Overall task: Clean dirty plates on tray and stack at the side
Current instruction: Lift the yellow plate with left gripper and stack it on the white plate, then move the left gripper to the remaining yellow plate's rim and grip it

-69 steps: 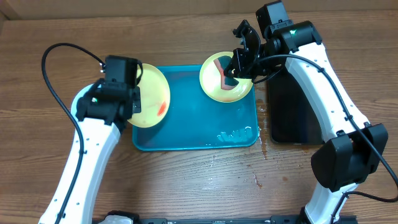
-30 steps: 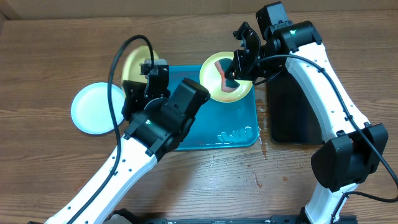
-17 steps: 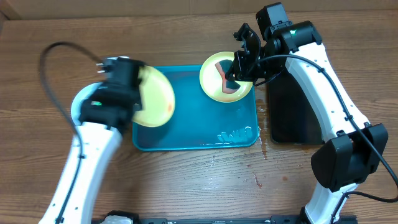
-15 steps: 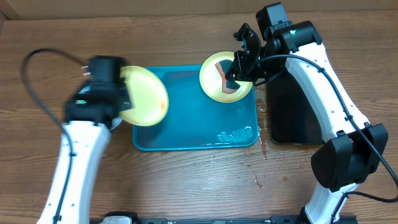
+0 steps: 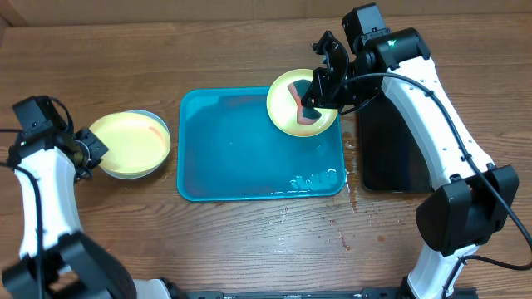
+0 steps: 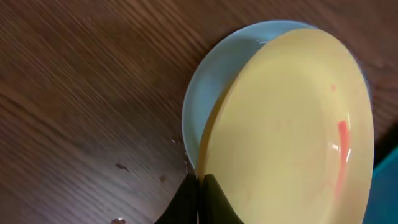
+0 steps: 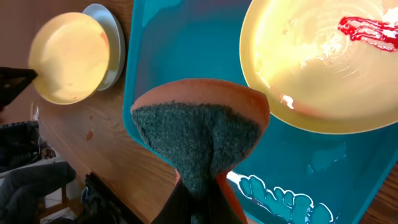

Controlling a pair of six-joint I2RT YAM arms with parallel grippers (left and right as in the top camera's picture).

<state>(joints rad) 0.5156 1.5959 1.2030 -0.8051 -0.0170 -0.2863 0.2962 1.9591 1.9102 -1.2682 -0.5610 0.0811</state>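
**One plate being stacked, one left to scrub**

The tray lies mid-table, a smeared yellow plate in its far right corner. Left of the tray, a wiped yellow plate is held tilted above the light blue plate (a faint pink streak shows). The sponge hangs over the smeared plate, clenched in the right gripper. The left gripper looks pinched on the wiped plate's rim; next, I judge, it lets go and the sponge descends onto the red sauce
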